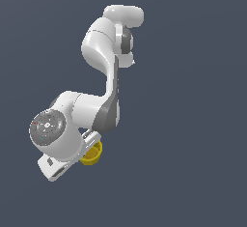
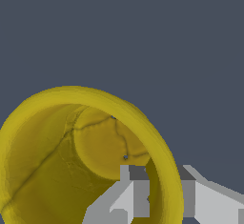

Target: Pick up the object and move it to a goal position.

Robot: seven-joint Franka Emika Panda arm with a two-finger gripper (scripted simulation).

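Exterior view: the arm point(image 1: 103, 66) was seen from above against a plain dark grey ground. The white hand point(image 1: 86, 149) was seen low on the exterior view's left, with the yellow cup point(image 1: 91, 154) tucked under its right edge, mostly hidden by the wrist body. Only a crescent of rim and wall was visible there; finger spacing could not be read from this view.

Wrist view: the cup point(image 2: 71, 161) was shown close up, filling the lower part of the frame. Its open mouth was turned toward the camera, so the long axis was roughly along the line of sight, slightly tilted; the hollow inside and round bottom were seen. The rim wall was straddled by the fingers point(image 2: 136, 194): one grey pad inside the hollow, the other just outside. The hand was pinched on that wall, with only a narrow gap. Contact was seen on both sides.
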